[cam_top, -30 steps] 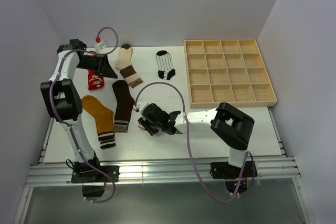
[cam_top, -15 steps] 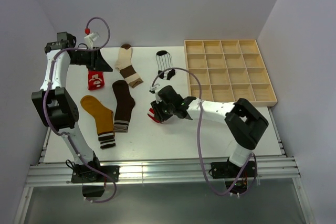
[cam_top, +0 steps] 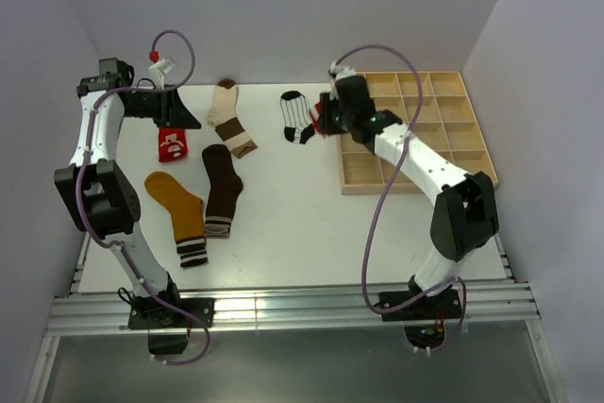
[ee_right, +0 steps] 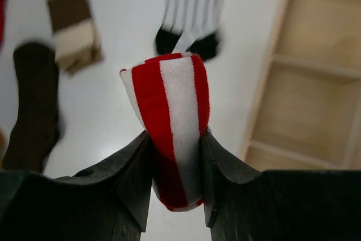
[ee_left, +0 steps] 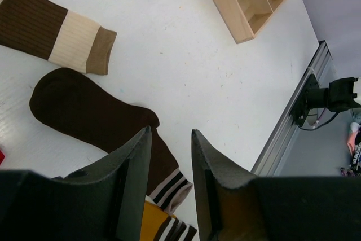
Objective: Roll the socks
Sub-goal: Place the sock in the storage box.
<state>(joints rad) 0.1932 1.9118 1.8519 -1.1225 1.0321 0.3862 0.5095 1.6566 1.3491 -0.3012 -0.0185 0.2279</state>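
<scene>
My right gripper [cam_top: 326,120] [ee_right: 176,132] is shut on a rolled red-white striped sock [ee_right: 169,111], held above the table just left of the wooden tray. Beneath it lies the white sock with black stripes [cam_top: 298,117] [ee_right: 192,4]. Flat on the table are the cream-and-brown sock [cam_top: 229,115], the dark brown sock [cam_top: 225,186] [ee_left: 84,111], the mustard sock [cam_top: 179,209] and the red patterned sock [cam_top: 171,143]. My left gripper [cam_top: 189,118] [ee_left: 170,131] hangs open and empty at the back left, over the red patterned sock.
A wooden tray [cam_top: 415,129] [ee_right: 316,111] of square compartments sits at the back right. The table's metal rail [ee_left: 293,122] runs along the near edge. Walls close in the back and both sides.
The right arm has carried the striped roll from the front middle of the table to the back, beside the tray's left edge. The left arm lifted slightly, then held still.
</scene>
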